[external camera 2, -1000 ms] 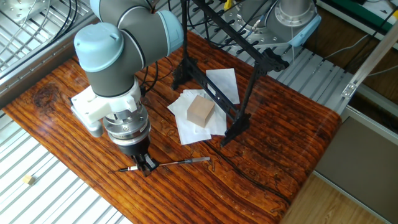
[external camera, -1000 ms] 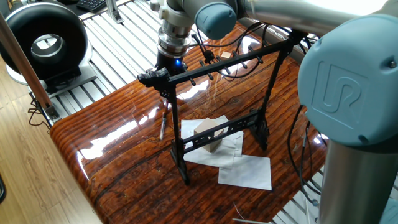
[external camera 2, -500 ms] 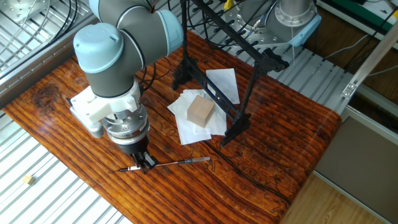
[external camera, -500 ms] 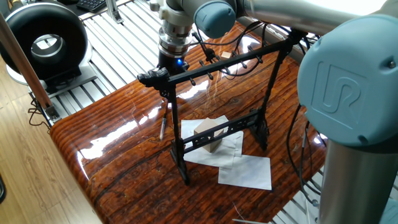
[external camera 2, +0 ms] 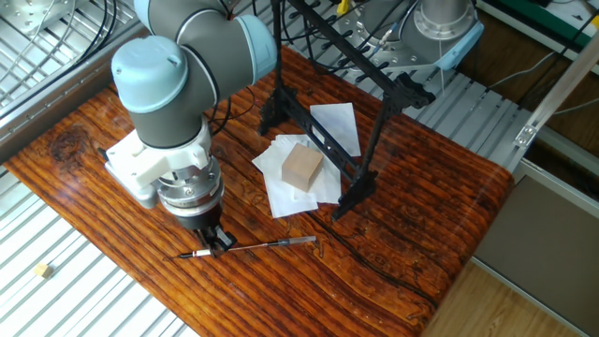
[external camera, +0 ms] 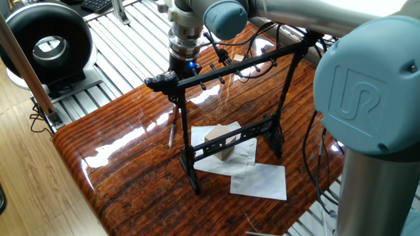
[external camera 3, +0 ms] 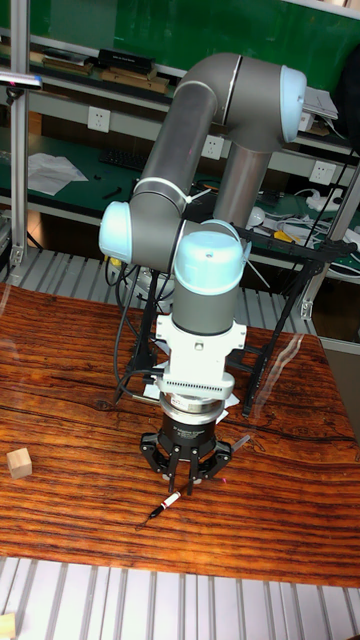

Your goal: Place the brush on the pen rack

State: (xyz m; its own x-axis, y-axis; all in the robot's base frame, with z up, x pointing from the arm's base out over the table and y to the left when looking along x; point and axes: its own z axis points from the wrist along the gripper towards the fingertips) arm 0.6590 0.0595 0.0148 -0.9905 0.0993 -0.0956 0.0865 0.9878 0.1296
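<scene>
One fixed view: pen rack (external camera: pixel 230 108) stands mid-table, pegs bare; brush (external camera: pixel 172 131) lies on the wood at its left end, below the arm's wrist. Claw hidden behind the crossbar here.

Other fixed view: gripper (external camera 2: pixel 215 241) is down at the near table edge, fingers open above the brush (external camera 2: pixel 271 245), which lies flat on the table, well apart from the rack (external camera 2: pixel 346 103).

Tall fixed view: brush (external camera 3: pixel 168 500) below the open fingertips, tip touching the wood.

Progress: grasp not yet made; lift, carry and hanging on the rack all remain.

Brush (external camera 2: pixel 253 246) lies flat; rack (external camera 2: pixel 348 101) upright
</scene>
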